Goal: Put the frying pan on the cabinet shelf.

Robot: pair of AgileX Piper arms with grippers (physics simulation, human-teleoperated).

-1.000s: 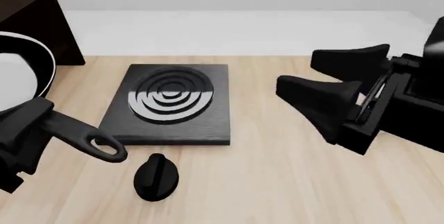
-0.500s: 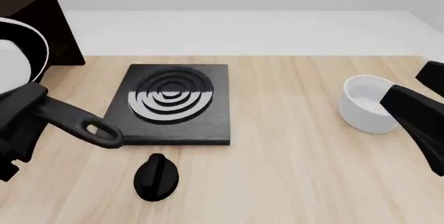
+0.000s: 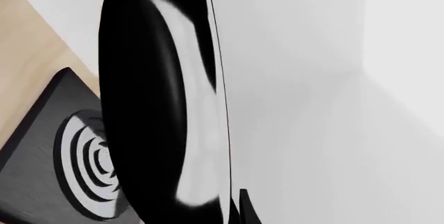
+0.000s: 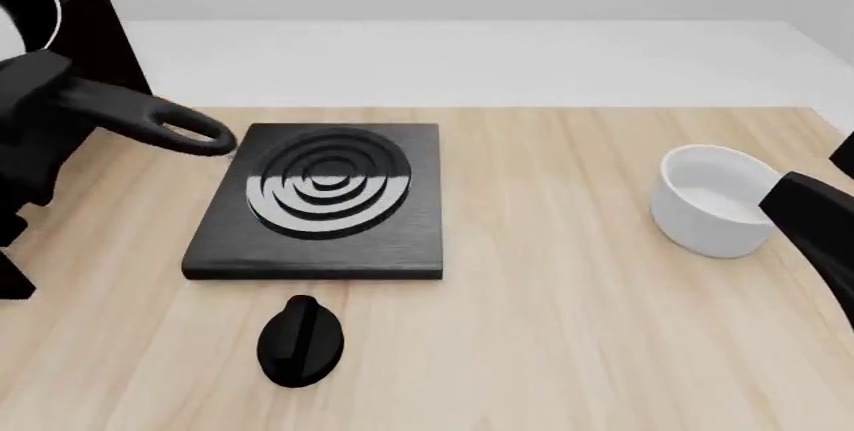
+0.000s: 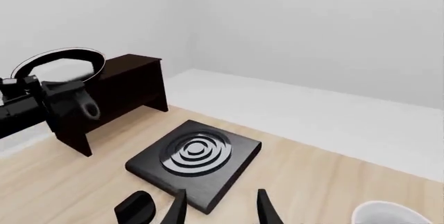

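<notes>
The left gripper (image 4: 34, 116) is clamped on the handle of the frying pan (image 4: 127, 111), carrying it in the air near the dark cabinet (image 5: 114, 91) at the table's far left. To do this step well, I judge the pan should stay level and clear the cabinet's top edge before lowering onto the cabinet shelf (image 5: 132, 63). The pan's round body lies beyond the gripper toward the cabinet, while its handle end points back over the stove plate (image 4: 320, 201). The right gripper (image 5: 222, 208) hangs parted and empty near the white bowl (image 4: 707, 201).
</notes>
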